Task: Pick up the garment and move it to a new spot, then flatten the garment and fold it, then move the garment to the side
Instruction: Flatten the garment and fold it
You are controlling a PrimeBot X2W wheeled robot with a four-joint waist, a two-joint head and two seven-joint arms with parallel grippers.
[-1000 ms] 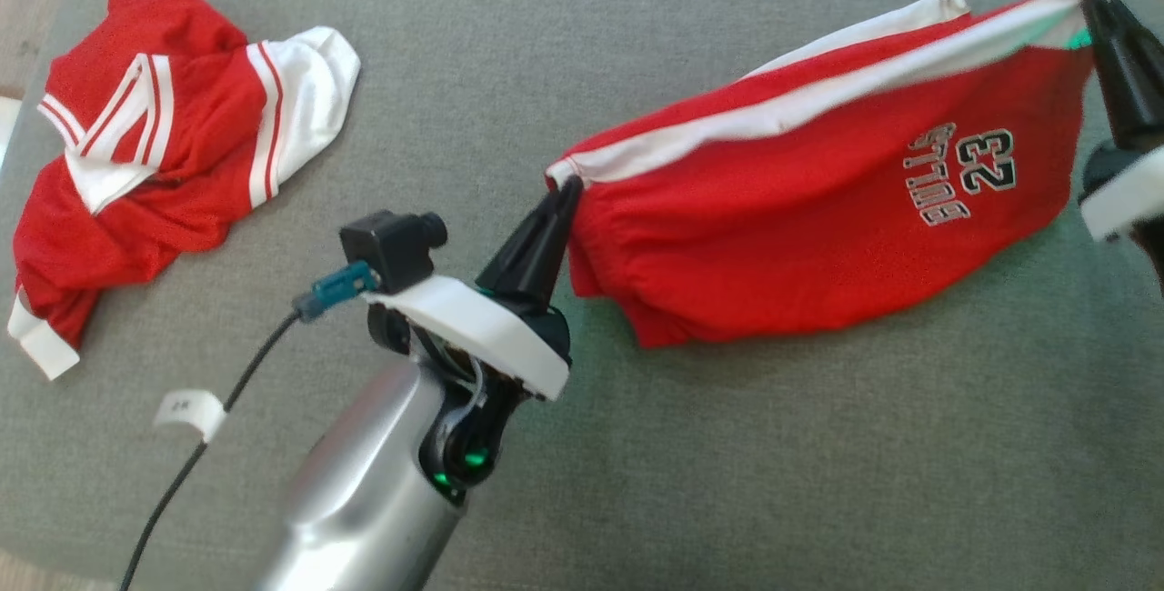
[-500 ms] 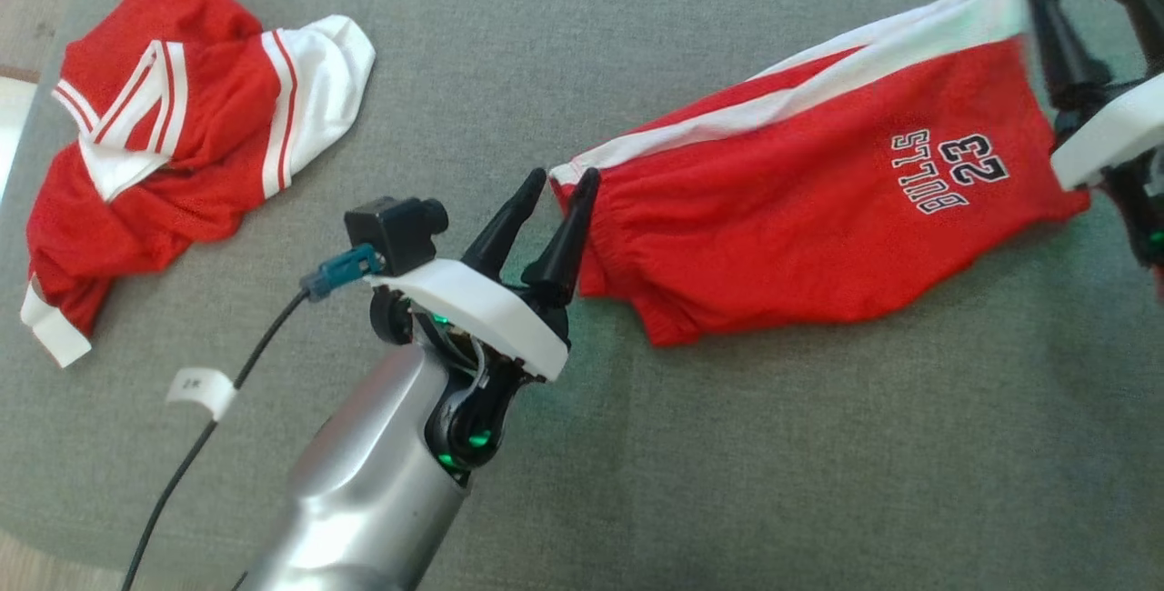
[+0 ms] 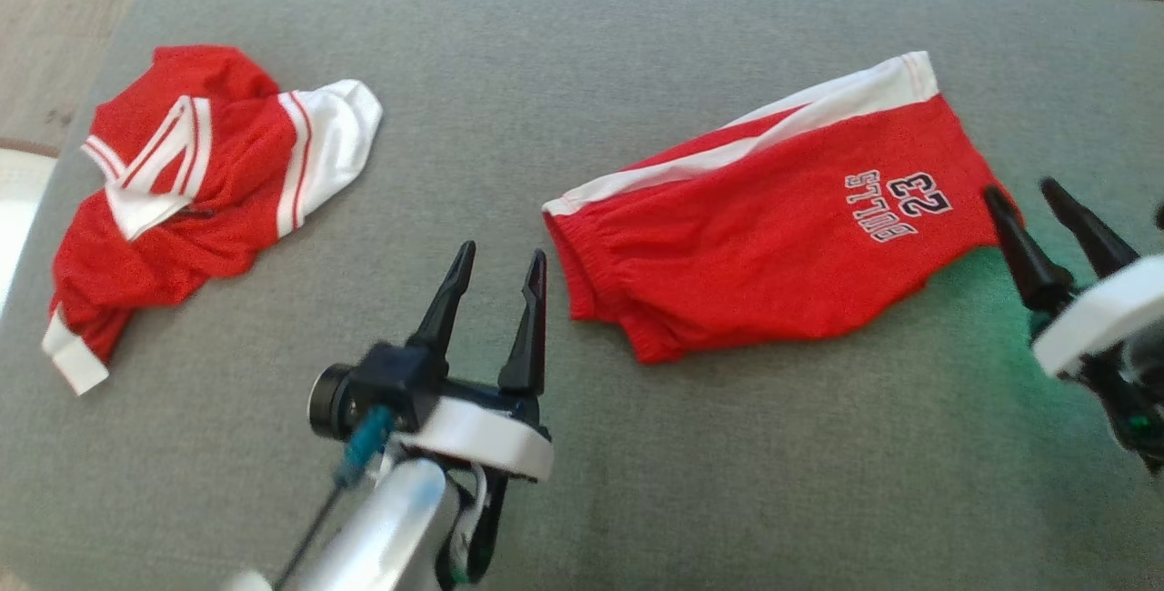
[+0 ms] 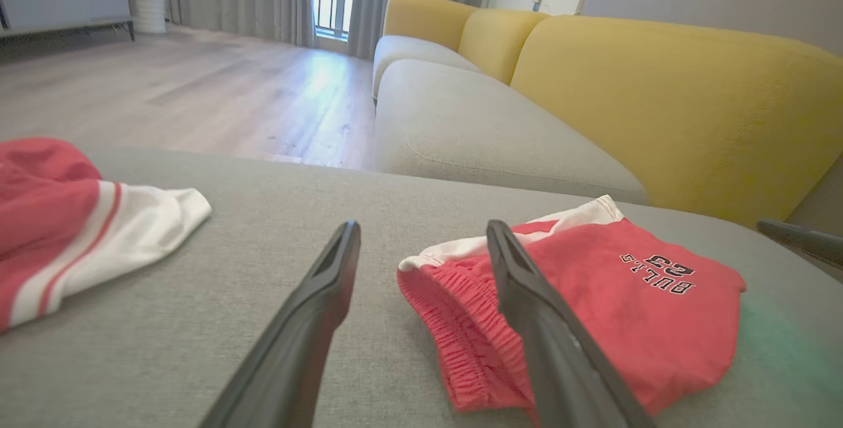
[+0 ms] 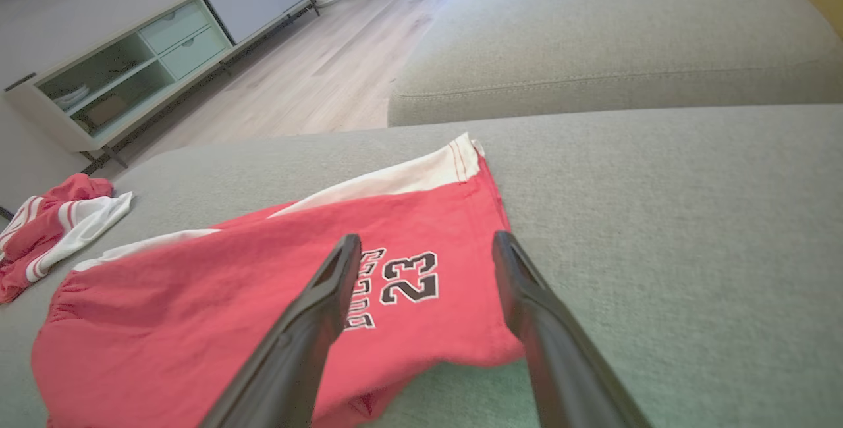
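Shorts (image 3: 773, 245) lie with grey cushion (image 3: 727, 482) surrounding every edge.

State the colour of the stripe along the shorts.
White, on red shorts; clearest in head view.

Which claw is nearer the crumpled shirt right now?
Left. The left claw is open between the shirt and the shorts, close by the waistband. The right claw is open at the shorts' other end, farther off.

A grey cushion (image 3: 564, 45) carried red shorts (image 3: 764, 255), lying flat, and well apart a crumpled top (image 3: 182, 209), perhaps a jersey.
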